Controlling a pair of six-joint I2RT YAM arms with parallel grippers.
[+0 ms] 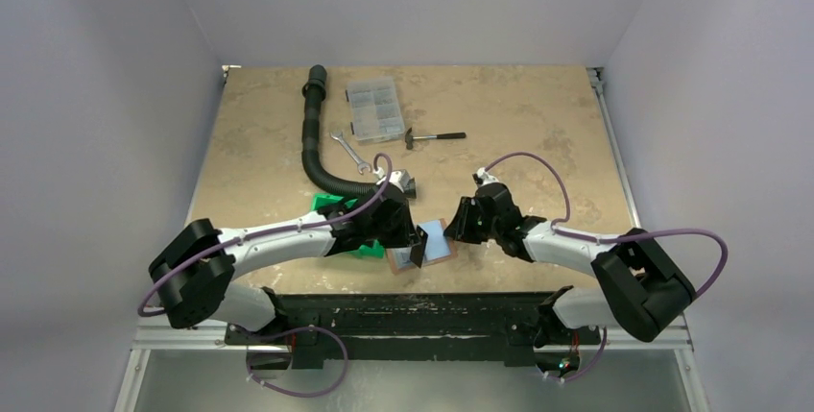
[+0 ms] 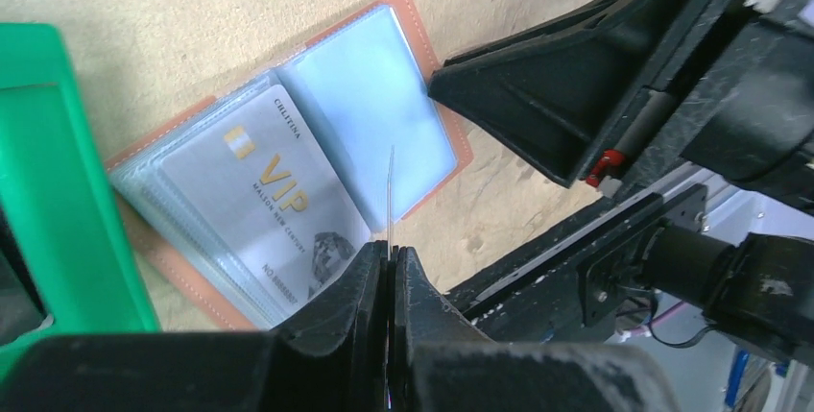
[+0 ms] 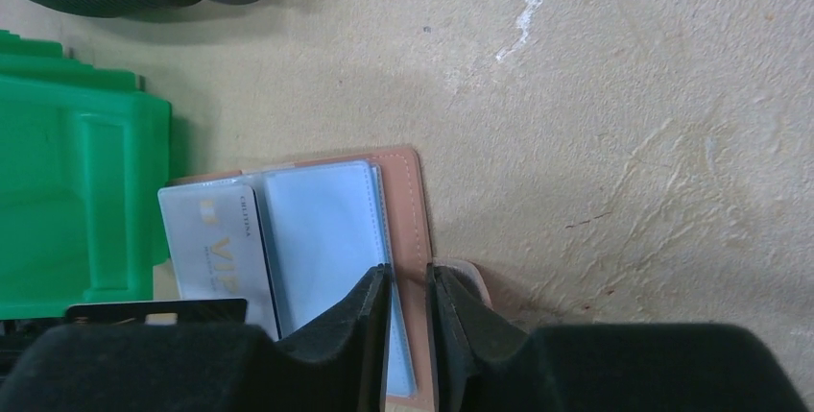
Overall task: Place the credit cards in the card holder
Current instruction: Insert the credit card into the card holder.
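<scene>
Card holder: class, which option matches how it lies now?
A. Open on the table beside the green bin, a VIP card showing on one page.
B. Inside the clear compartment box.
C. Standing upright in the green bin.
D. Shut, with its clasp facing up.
A: the card holder lies spread open on the table next to the green bin, with a silver VIP card showing on one page.

We see bright, even light from above. The table (image 1: 538, 105) looks sharp, with only soft shadows under the arms (image 1: 278, 237). In both wrist views the black fingers (image 3: 370, 330) close to the camera look fuzzy. The green bin (image 3: 77, 191) drops a soft shadow beside it.
</scene>
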